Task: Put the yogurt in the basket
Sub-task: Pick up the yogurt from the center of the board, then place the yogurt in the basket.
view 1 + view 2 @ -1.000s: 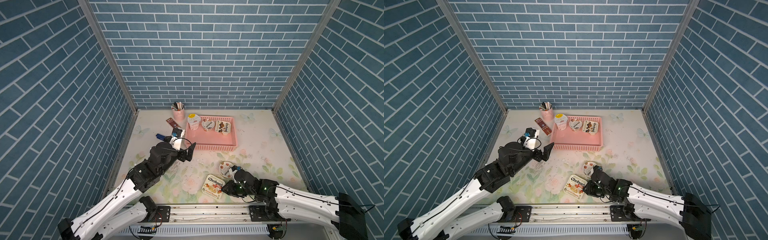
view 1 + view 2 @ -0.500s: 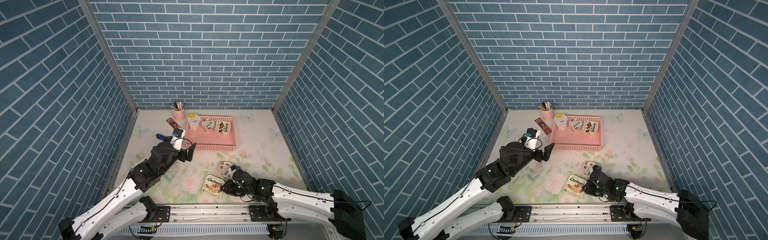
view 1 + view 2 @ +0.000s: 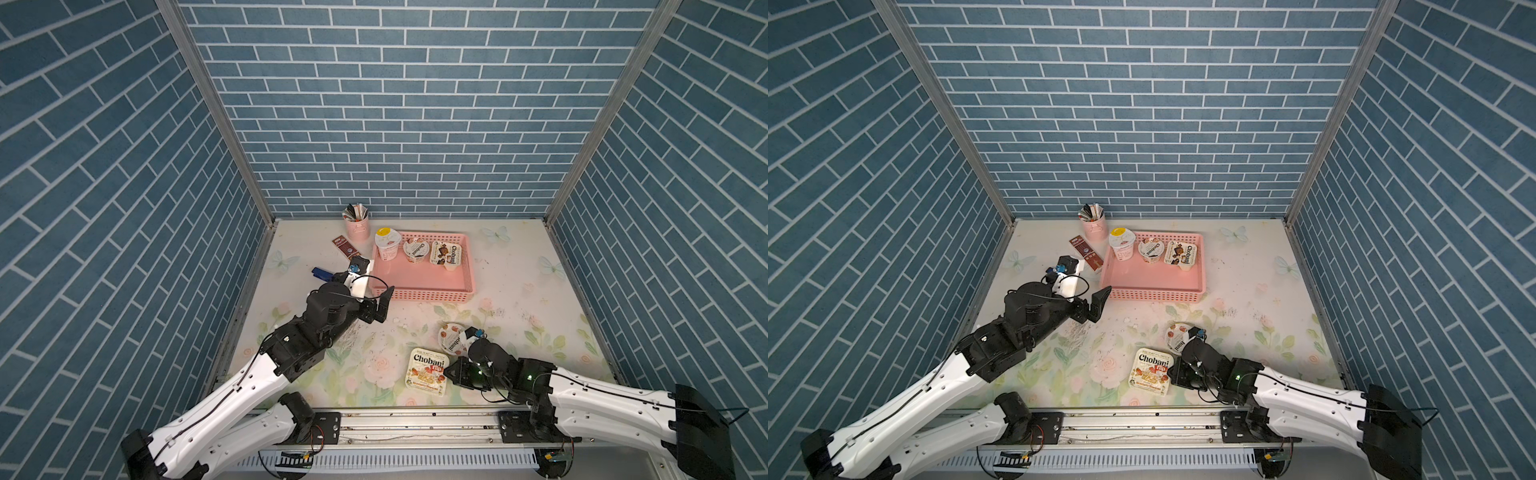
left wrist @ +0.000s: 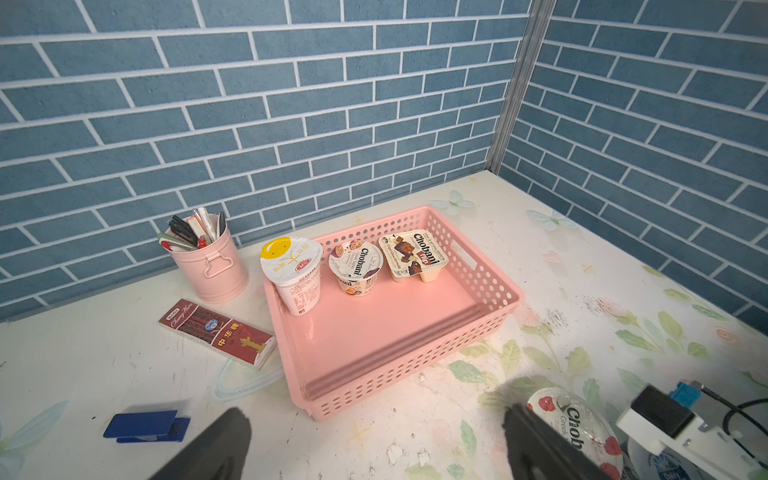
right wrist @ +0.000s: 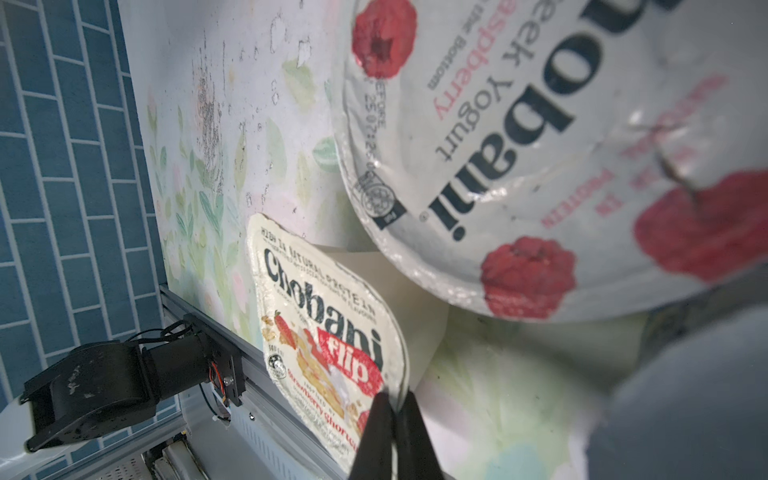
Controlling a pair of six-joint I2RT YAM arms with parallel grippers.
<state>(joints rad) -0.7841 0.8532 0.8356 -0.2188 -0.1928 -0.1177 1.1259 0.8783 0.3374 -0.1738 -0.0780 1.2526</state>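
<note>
Right gripper (image 5: 392, 409) is down low at the front of the table (image 3: 519, 291), and its two black fingertips are pinched together on the foil rim of the strawberry Flip cup (image 5: 328, 345). It is a thin edge grip, and the wrist view shows the lip squeezed right between them. In both top views that cup lies straight out ahead of the gripper; whether it has left the surface I cannot tell. Close by the gripper's side, hard up against the wrist, sits the raspberry cup (image 3: 452, 338), lid up on the floral top. Over to the left gripper (image 4: 376, 415): fingers spread wide, nothing between them, hanging above the table. The near corner of the pink basket (image 3: 424, 295) is just ahead of its fingertips. Three cups are in the basket, lined along the wall farthest from this gripper. The yellow-topped cup (image 3: 387, 244) is in the corner, the round Chobani cup (image 3: 415, 250) is next to it, and the chocolate Flip cup (image 3: 446, 254) is beside that. The rest of the basket floor is bare pink. Outside the basket, beyond that gripper, the pink pen holder (image 4: 210, 266) stands by the back wall. A brown flat box (image 4: 218, 332) lies nearer, and a blue clip (image 4: 145, 426) lies just beside the gripper's finger.
</note>
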